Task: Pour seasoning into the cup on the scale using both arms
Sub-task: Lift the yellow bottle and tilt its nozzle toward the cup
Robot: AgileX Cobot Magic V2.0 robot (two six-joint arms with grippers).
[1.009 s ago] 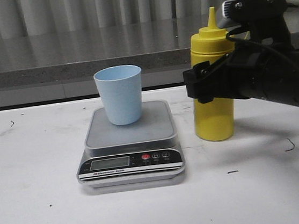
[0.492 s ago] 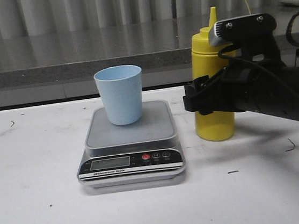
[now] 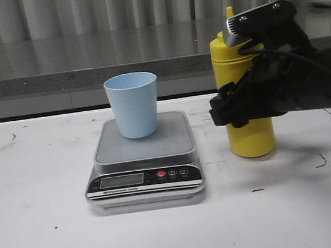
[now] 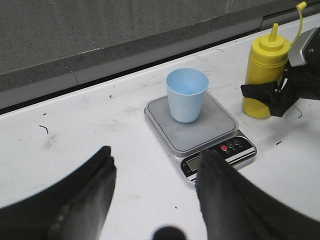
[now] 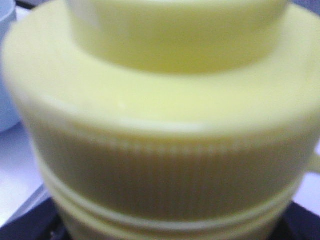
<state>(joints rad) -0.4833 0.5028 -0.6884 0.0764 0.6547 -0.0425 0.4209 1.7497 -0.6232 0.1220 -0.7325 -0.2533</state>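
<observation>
Right end effector [image 3: 231, 111] grasps the soft-walled, likely squeezable yellow seasoning bottle [image 3: 251, 138] mid-body; left end effector [image 4: 155, 187] hangs released.

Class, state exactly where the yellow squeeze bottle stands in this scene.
In the front view, the yellow squeeze bottle stands upright on the white table, right of the scale that carries the blue cup, with the right gripper around its middle.

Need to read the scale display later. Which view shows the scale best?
Front view: the scale faces the camera, with the whole front panel, LCD and buttons visible under the cup. The left wrist view shows it whole but smaller, angled, with the panel partly behind a gripper finger. The right wrist view shows mostly yellow bottle, just a bit of the scale.
</observation>
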